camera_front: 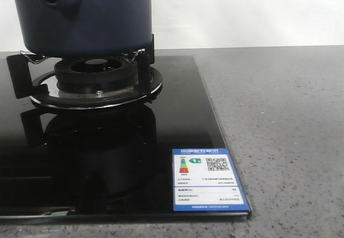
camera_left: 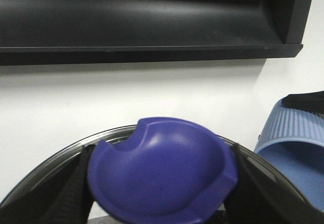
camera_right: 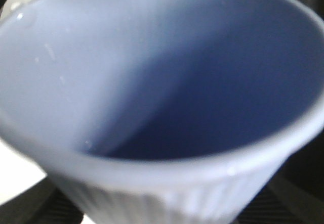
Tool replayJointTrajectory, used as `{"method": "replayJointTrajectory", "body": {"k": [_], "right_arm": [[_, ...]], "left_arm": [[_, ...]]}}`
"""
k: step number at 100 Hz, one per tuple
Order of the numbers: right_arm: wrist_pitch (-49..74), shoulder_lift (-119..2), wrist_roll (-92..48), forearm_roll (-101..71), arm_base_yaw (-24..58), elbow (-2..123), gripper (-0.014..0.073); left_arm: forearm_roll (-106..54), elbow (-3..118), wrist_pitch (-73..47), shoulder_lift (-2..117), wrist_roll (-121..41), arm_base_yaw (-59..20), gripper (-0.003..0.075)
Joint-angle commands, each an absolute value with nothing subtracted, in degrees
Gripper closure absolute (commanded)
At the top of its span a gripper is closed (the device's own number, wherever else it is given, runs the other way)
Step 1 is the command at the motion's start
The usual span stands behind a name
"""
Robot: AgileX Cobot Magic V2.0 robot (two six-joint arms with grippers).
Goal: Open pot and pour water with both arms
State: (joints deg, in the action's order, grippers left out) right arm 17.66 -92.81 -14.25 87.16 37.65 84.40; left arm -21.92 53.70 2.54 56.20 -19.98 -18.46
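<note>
Pot (camera_front: 88, 17) sits on burner (camera_front: 97, 74). Left jaws clamp the lid knob (camera_left: 162, 171); right jaws grasp the cup (camera_right: 162, 102).

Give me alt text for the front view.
A large dark navy-blue pot sits on the black metal burner grate of a glossy black glass cooktop, an energy label sticker at its near right corner, on a grey speckled counter.

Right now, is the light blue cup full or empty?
Empty, as far as visible: the right wrist view looks straight into the cup and shows bare inner walls with a few droplets; its very bottom is shadowed.
</note>
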Motion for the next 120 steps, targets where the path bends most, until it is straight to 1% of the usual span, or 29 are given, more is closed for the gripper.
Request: {"method": "replayJointTrajectory", "body": {"k": [1, 29, 43, 48, 58, 77, 85, 91, 107, 120], "right_arm": [[17.8, -90.16, -11.78, 89.25, 37.84, 86.6, 0.0208], [19.11, -90.16, -2.18, 89.15, 37.84, 86.6, 0.0208], [23.0, -90.16, 9.92, 88.37, 37.84, 86.6, 0.0208], [23.71, -90.05, 16.74, 86.97, 37.61, 86.6, 0.0208], [24.9, -89.66, 24.36, 82.85, 37.0, 86.6, 0.0208], [24.19, -87.72, 26.97, 72.86, 35.07, 85.68, 0.0208], [21.86, -86.03, 27.57, 68.09, 33.49, 83.73, 0.0208], [19.4, -84.14, 30.55, 65.4, 31.9, 81.26, 0.0208], [10.28, -78.33, 41.28, 65.26, 24.97, 72.54, 0.0208], [3.42, -73.84, 45.98, 65.26, 18.73, 64.3, 0.0208]], "left_arm": [[-21.72, 55.81, 8.43, 55.09, -20.02, -18.25, 0.0365], [-21.72, 55.81, 8.43, 55.09, -20.02, -18.25, 0.0365], [-21.72, 55.81, 8.43, 55.09, -20.02, -18.25, 0.0365], [-21.72, 55.81, 8.43, 55.09, -20.02, -18.25, 0.0365], [-21.72, 55.81, 8.43, 55.09, -20.02, -18.25, 0.0365], [-21.72, 55.81, 8.27, 55.09, -20.02, -18.25, 0.0365], [-21.72, 55.81, 8.17, 55.09, -20.02, -18.25, 0.0365], [-21.72, 55.81, 8.17, 55.09, -20.02, -18.25, 0.0365], [-21.72, 55.81, 8.17, 55.09, -20.02, -18.25, 0.0365], [-21.72, 55.81, 8.17, 55.09, -20.02, -18.25, 0.0365]]}}
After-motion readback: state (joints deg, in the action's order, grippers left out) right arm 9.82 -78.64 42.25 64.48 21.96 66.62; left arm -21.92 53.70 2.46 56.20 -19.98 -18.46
